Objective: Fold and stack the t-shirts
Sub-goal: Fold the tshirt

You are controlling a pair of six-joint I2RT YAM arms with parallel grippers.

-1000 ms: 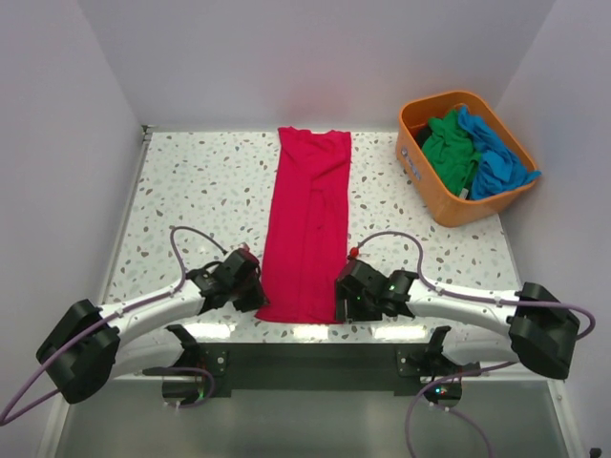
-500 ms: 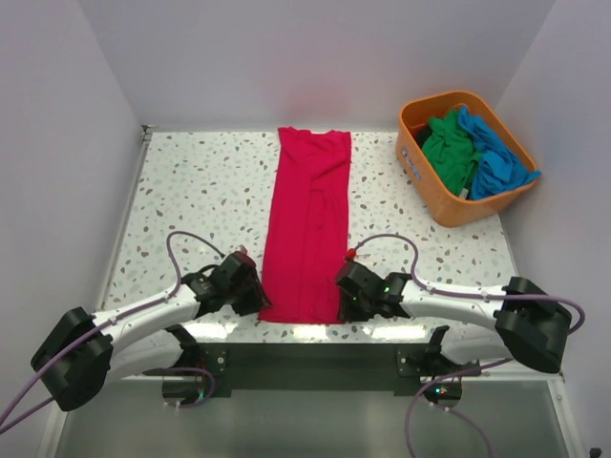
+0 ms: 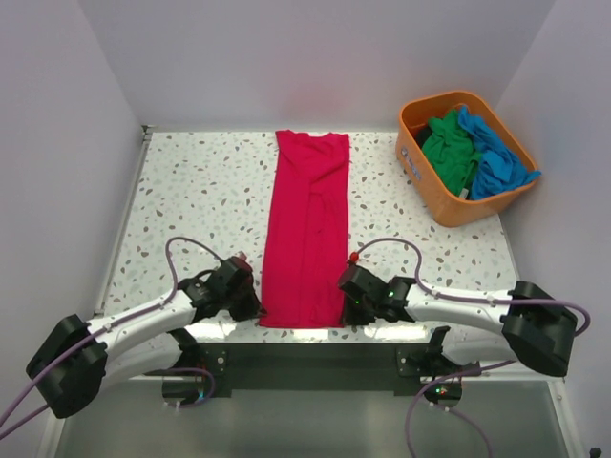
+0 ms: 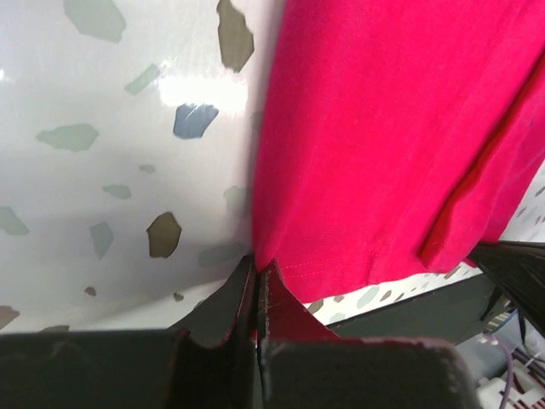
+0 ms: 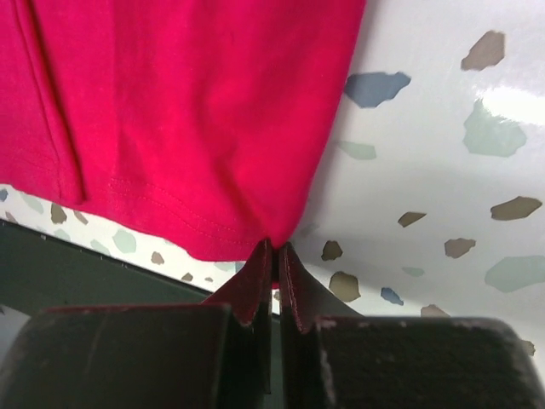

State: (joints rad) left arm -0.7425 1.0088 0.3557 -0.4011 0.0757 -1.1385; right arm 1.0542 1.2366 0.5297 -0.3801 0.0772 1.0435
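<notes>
The crimson red t-shirt (image 3: 307, 229) lies on the table as a long narrow strip, collar end at the back, hem at the near edge. My left gripper (image 3: 256, 307) is at the hem's near left corner. In the left wrist view its jaws (image 4: 257, 264) are shut, pinching that corner of the red cloth (image 4: 383, 128). My right gripper (image 3: 346, 307) is at the near right corner, its jaws (image 5: 274, 247) shut on the hem of the red cloth (image 5: 187, 111). The green t-shirt (image 3: 447, 148) and the blue t-shirt (image 3: 496, 157) lie crumpled in the basket.
An orange plastic basket (image 3: 434, 196) stands at the back right of the speckled table (image 3: 191, 200). White walls close in the table at the back and on both sides. The table's near edge (image 5: 102, 234) runs just under the hem.
Both grippers have closed on the near hem corners. Both arms have drawn slightly toward the near edge, and the hem has moved with them.
</notes>
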